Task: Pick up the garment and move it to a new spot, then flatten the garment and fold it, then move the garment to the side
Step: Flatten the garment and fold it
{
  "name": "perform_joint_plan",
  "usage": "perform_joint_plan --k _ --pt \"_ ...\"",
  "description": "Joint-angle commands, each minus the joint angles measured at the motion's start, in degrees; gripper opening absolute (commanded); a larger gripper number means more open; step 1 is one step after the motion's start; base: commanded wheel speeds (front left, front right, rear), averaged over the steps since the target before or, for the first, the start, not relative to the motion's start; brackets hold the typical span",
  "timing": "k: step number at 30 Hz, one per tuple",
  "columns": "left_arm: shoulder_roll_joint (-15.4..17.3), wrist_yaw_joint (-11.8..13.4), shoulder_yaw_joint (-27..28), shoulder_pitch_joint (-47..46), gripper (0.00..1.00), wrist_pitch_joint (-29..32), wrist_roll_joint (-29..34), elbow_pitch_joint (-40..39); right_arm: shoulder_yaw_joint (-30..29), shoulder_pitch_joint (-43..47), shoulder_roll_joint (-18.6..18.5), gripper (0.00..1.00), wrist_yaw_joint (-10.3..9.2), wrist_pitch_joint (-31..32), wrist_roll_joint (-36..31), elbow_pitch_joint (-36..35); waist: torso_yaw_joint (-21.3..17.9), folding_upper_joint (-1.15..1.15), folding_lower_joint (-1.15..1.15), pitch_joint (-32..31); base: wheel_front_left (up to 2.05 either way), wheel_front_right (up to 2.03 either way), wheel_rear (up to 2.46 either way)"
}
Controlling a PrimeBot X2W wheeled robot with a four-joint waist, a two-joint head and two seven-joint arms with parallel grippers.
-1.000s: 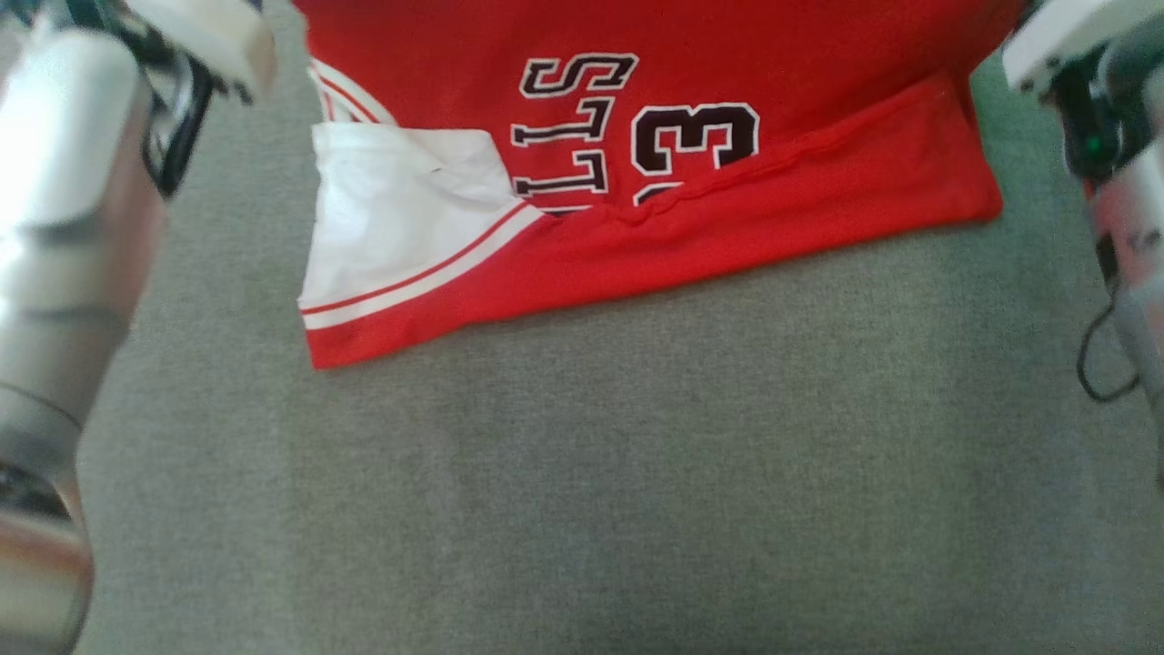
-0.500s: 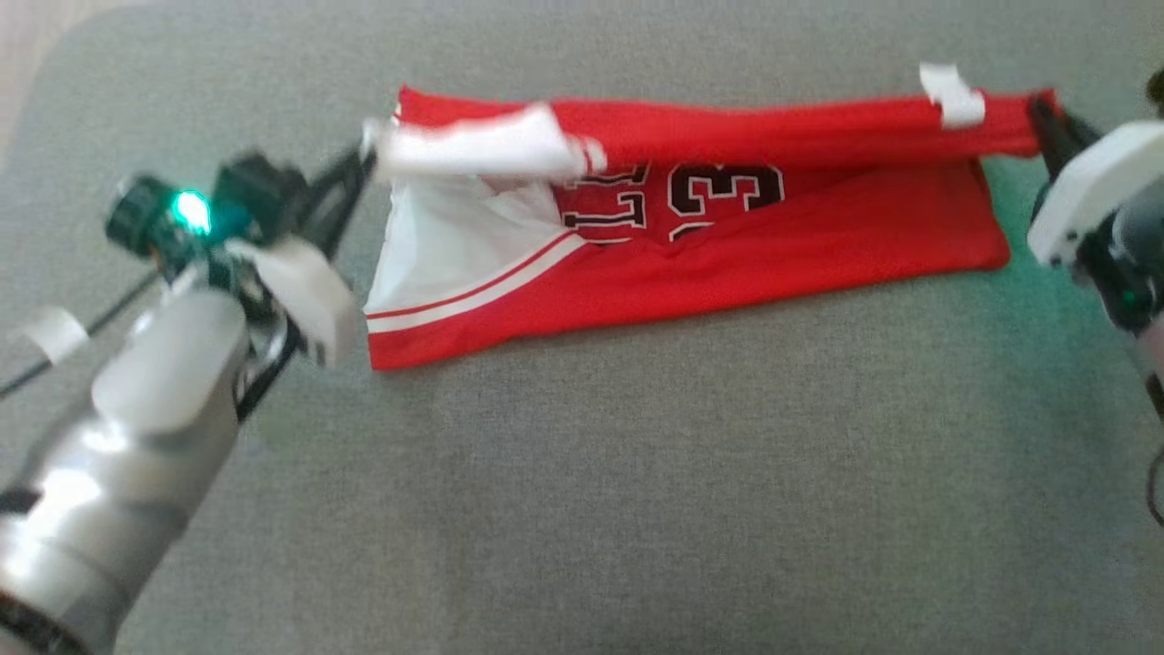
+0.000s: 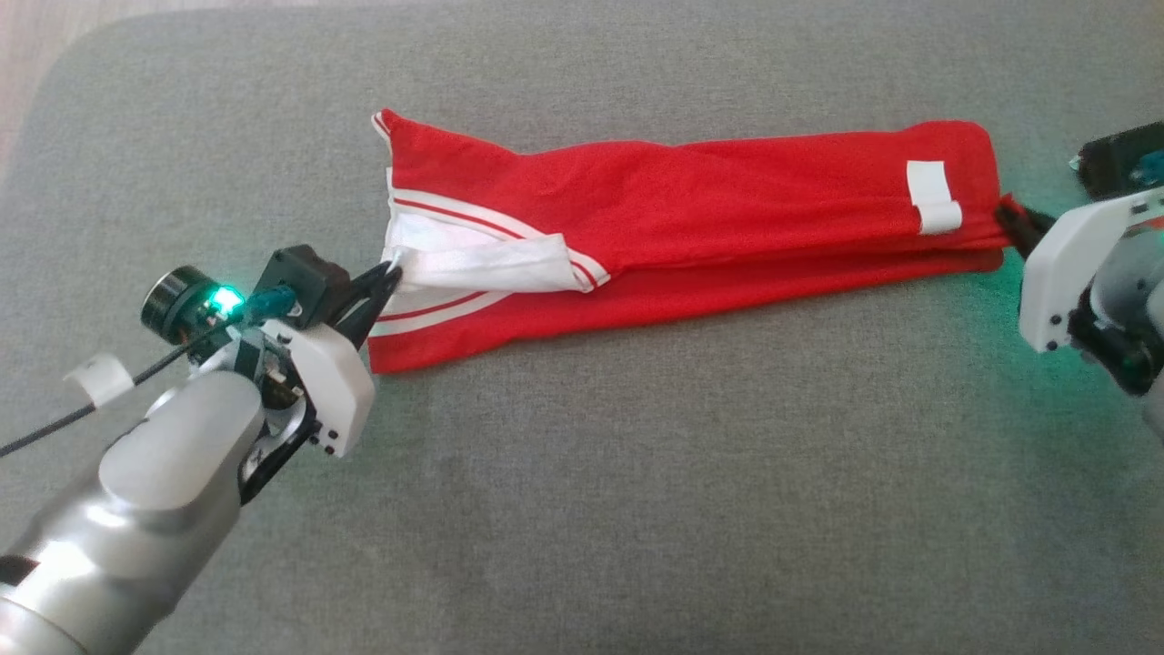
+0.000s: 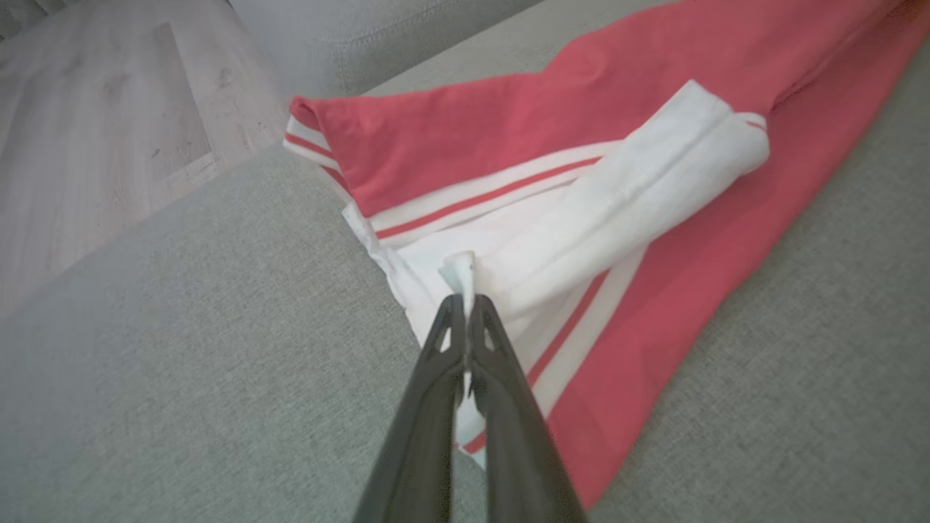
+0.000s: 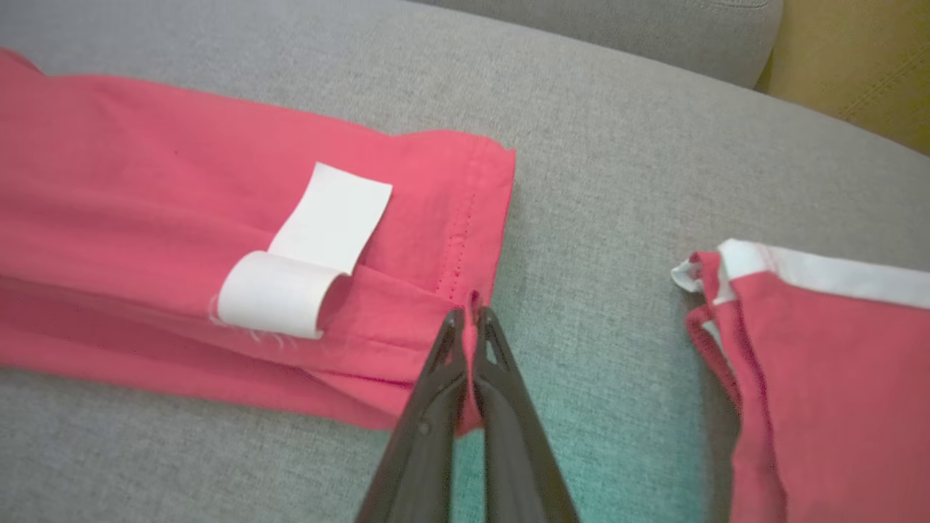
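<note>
On the grey cushion (image 3: 582, 509), the red garment (image 3: 727, 191) is being pinched at its white trim (image 3: 473, 266) by the left hand (image 3: 393, 271). Its opposite hem (image 5: 465, 232) is being pinched by the right hand (image 3: 1006, 216).

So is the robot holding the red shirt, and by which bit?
Yes, at both ends. The left end effector pinches a white edge of the shirt; the right end effector pinches the red hem corner.
</note>
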Motion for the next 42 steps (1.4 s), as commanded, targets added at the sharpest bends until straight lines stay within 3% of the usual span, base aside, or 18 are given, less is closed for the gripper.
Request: perform_joint_plan --k 1,5,6,7,8,16,23,27,30,34,38,42 --pt "2.84 0.63 2.08 -1.29 0.00 1.24 -0.54 -1.49 1.25 -0.09 -1.87 0.00 -0.05 0.06 0.20 -1.17 -0.21 0.00 0.00 0.13 0.00 0.00 0.00" --pt "3.48 0.78 1.46 -0.32 0.00 4.49 -1.54 -2.97 3.34 -0.41 -1.69 0.00 -0.05 0.17 1.17 -0.80 -0.55 0.00 0.00 -0.13 0.00 0.00 0.00" --pt "3.58 1.01 1.43 -0.12 0.00 4.87 -1.71 -3.38 3.48 -0.47 -1.51 0.15 -0.05 0.13 1.74 -0.56 -0.61 0.00 0.00 -0.27 0.00 0.00 0.00" --pt "3.63 1.50 1.57 -0.02 0.61 4.73 -1.71 -3.80 3.36 -0.62 -1.32 1.00 -0.05 -0.16 2.42 -0.36 -0.67 0.00 0.00 -0.43 0.00 0.00 0.00" --pt "3.59 2.03 1.80 0.10 1.00 4.39 -1.79 -4.13 3.02 -0.79 -1.05 1.00 -0.05 -0.31 3.35 -0.07 -0.74 0.00 0.00 -0.72 0.00 0.00 0.00" --pt "2.38 6.74 5.86 0.26 1.00 -1.74 -3.25 -5.44 -1.15 -4.13 0.62 1.00 -0.05 -6.04 7.72 0.85 -1.16 0.00 0.00 -3.73 0.00 0.00 0.00" --pt "-1.30 12.43 13.76 2.52 1.00 -13.29 -7.89 -6.38 -7.91 -5.01 6.80 1.00 -0.05 -20.09 10.22 1.53 -1.27 0.00 0.00 -7.80 0.00 0.00 0.00" --pt "-2.89 15.85 18.08 6.20 1.00 -16.48 -8.75 -7.54 -11.43 -2.85 11.59 1.00 -0.05 -26.02 9.17 2.40 -1.35 0.00 0.00 -9.71 0.00 0.00 0.00" --pt "-4.07 17.69 22.00 10.43 1.00 -16.92 -7.20 -10.36 -16.23 0.21 14.61 1.00 -0.05 -26.92 5.67 1.32 -1.35 0.00 0.00 -10.65 0.00 0.00 0.00" --pt "-6.51 19.43 29.62 18.85 1.00 -16.97 -2.07 -16.06 -29.21 9.45 19.53 1.00 -0.05 -26.97 -4.53 -6.33 -1.84 0.00 0.00 -10.97 0.00 0.00 0.00" --pt "-9.86 18.83 35.19 27.32 1.00 -16.98 2.95 -19.03 -39.33 21.47 27.17 1.00 -0.05 -26.99 -15.46 -14.35 -2.45 0.00 0.00 -11.18 0.00 0.00 0.00" --pt "-14.19 17.03 40.05 33.90 1.00 -16.98 6.46 -20.11 -43.56 30.57 29.93 1.00 -0.05 -26.99 -22.68 -19.94 -2.93 0.00 0.00 -11.29 0.00 0.00 0.00"
